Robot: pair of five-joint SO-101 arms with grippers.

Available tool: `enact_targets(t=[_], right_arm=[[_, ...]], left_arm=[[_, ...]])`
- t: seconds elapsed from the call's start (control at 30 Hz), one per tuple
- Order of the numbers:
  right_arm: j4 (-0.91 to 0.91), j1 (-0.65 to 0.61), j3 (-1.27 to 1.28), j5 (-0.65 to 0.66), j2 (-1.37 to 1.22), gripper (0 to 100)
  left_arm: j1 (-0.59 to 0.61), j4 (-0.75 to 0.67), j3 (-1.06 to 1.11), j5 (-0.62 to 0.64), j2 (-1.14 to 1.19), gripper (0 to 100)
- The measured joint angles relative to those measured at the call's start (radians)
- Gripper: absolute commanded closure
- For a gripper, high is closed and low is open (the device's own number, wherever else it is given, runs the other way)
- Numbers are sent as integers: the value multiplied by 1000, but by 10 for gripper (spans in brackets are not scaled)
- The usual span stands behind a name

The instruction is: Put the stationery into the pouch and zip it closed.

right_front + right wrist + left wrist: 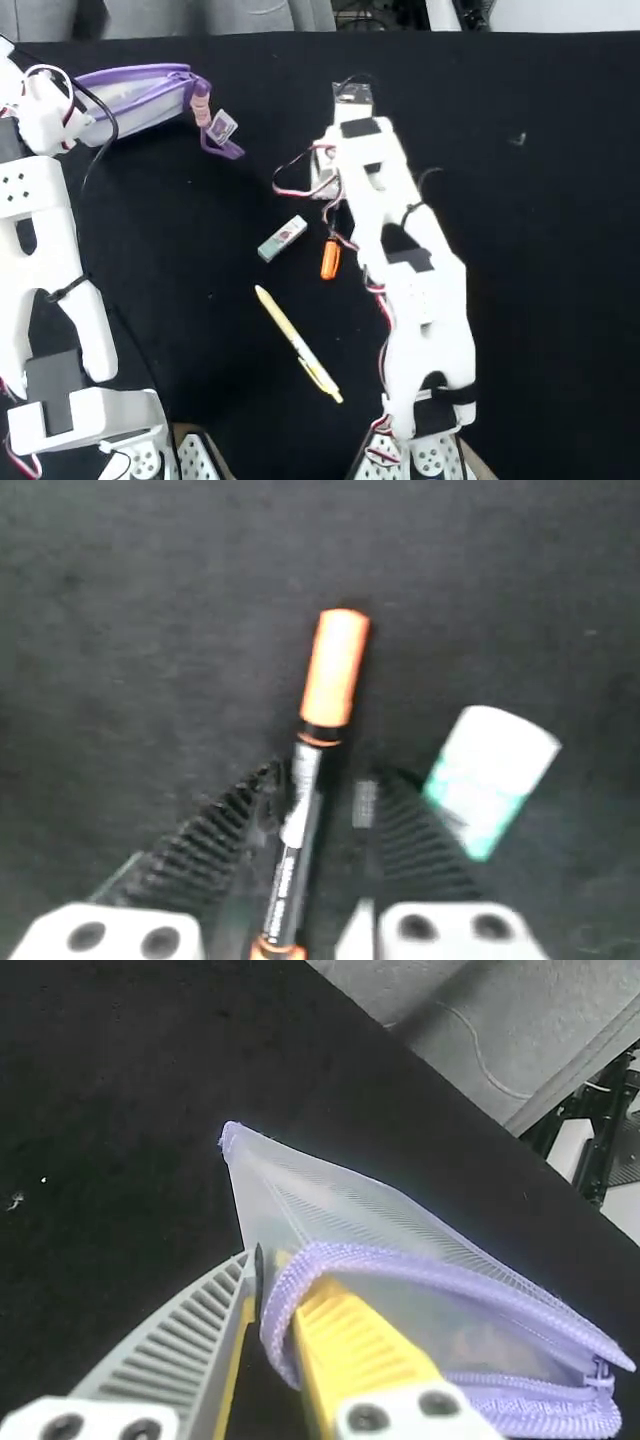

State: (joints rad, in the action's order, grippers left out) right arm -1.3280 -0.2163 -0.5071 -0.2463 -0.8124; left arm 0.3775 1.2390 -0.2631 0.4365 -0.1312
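Our left gripper [270, 1270] clamps the purple pouch [400, 1230] by its rim. Our right gripper [315, 785] sits open astride the orange marker [335, 665], near the eraser [490, 775] and the yellow pen [297, 343].

A black bench [560, 230] spans the scene. Beyond its far edge lies grey fabric [520, 1020], with a dark metal frame [590, 1135] beside it.

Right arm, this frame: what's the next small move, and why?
Probably close the right pincer on the marker: it sits open astride the barrel, and the marker lies flat on the table. The left pincer grips the pouch, so the marker looks like the next item to lift.
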Motion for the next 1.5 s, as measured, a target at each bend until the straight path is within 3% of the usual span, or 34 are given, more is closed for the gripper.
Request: enact_targets(t=[0.2, 0.4, 0.57, 0.8, 1.17, 1.5], right_arm=[[-138, 29, -193, 51, -101, 988], [-296, 117, -368, 58, -107, 988], [-394, 221, -509, 58, -49, 988], [-402, 267, -565, 58, 115, 988], [-402, 255, -575, 58, 514, 988], [-362, 68, -582, 58, 744, 988]], left_arm=[[-9, 0, 0, 0, 0, 971], [-130, 38, 0, 0, -106, 971], [-235, 44, 0, 0, -235, 971], [-328, 109, -2, 0, -267, 971], [-368, 123, 137, 0, -255, 971], [-434, 123, 221, 0, -244, 971]])
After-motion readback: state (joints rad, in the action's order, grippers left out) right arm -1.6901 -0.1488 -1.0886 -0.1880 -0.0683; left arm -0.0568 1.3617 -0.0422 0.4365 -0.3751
